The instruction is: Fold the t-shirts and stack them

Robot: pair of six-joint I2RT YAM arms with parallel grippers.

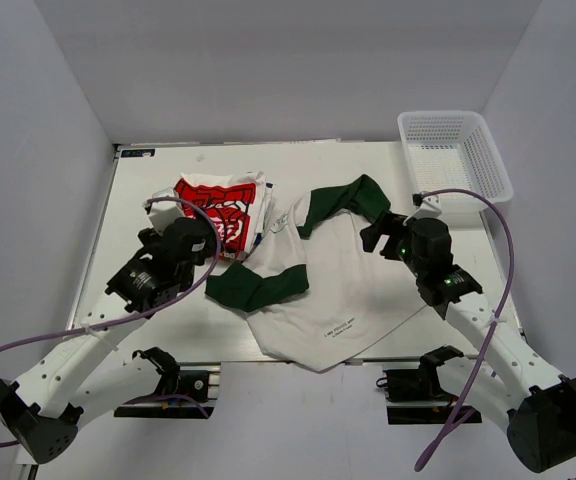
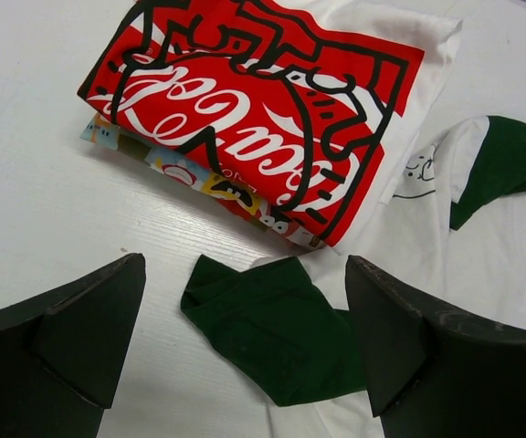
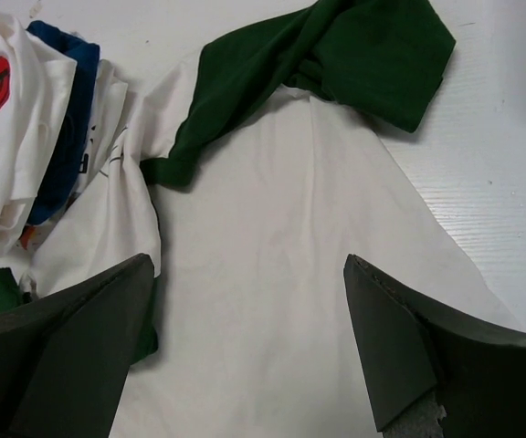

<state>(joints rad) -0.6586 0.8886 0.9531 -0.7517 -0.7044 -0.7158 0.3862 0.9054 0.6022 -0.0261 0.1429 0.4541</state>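
my left gripper [image 2: 245, 269] spread empty above the green sleeve [image 2: 272, 338] beside the folded stack [image 2: 263, 119]; my right gripper [image 3: 245, 265] likewise spread empty over the white tee [image 3: 281, 301]

A white plastic mesh basket [image 1: 455, 155] sits at the white table's [image 1: 168, 170] far right corner.

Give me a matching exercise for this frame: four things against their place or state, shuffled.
1 red-print tee
2 green-sleeved tee
3 white mesh basket
4 left gripper

A far right corner
B lying unfolded, centre
C top of folded stack
D open above a green sleeve

Pairs: 1-C, 2-B, 3-A, 4-D
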